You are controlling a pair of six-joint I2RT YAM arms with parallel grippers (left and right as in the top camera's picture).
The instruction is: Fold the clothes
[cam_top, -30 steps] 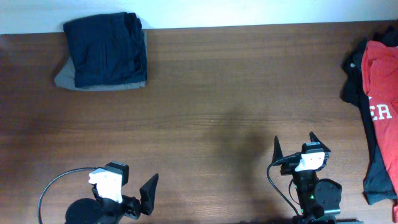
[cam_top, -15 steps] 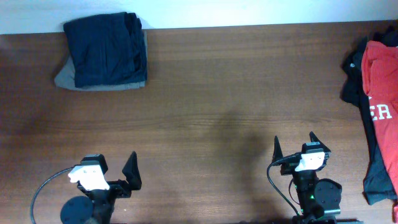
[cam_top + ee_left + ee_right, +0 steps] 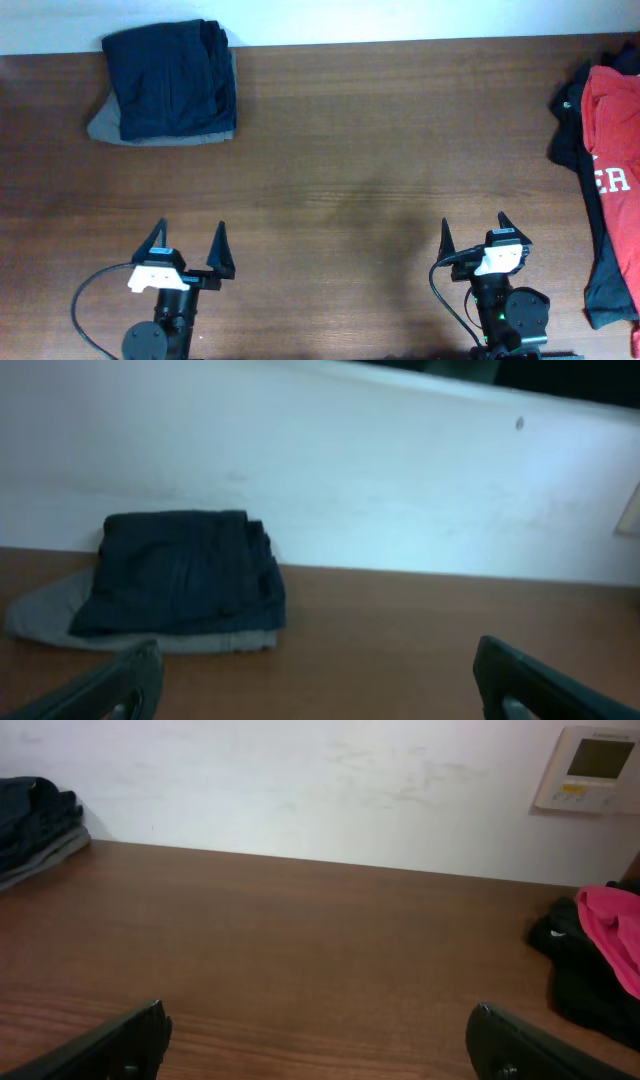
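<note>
Surface: a brown wood-grain table fills the overhead view, with a plain white wall running along its far edge.

Wall fitting: a small beige control panel with a dark screen hangs on the wall, at the upper right of the right wrist view.

Task garment: the folded dark navy-blue cloth shorts lie at the far left corner of the table, close to the wall. They rest on top of a folded grey pair of shorts, whose edge shows along the left and near sides.

Other clothes: a red T-shirt with white lettering lies at the far right edge of the table, over rumpled black garments. This pile is unfolded and well apart from the folded stack.

Left gripper: at the near edge of the table on the left side, its two dark fingers spread wide and pointing towards the wall. Nothing is between them, and it is well apart from the navy shorts.

Right gripper: at the near edge on the right side, fingers likewise spread wide and holding nothing, with only bare wood between them in its wrist view.

Cable: a black cable loop curves beside the base of the left arm.
</note>
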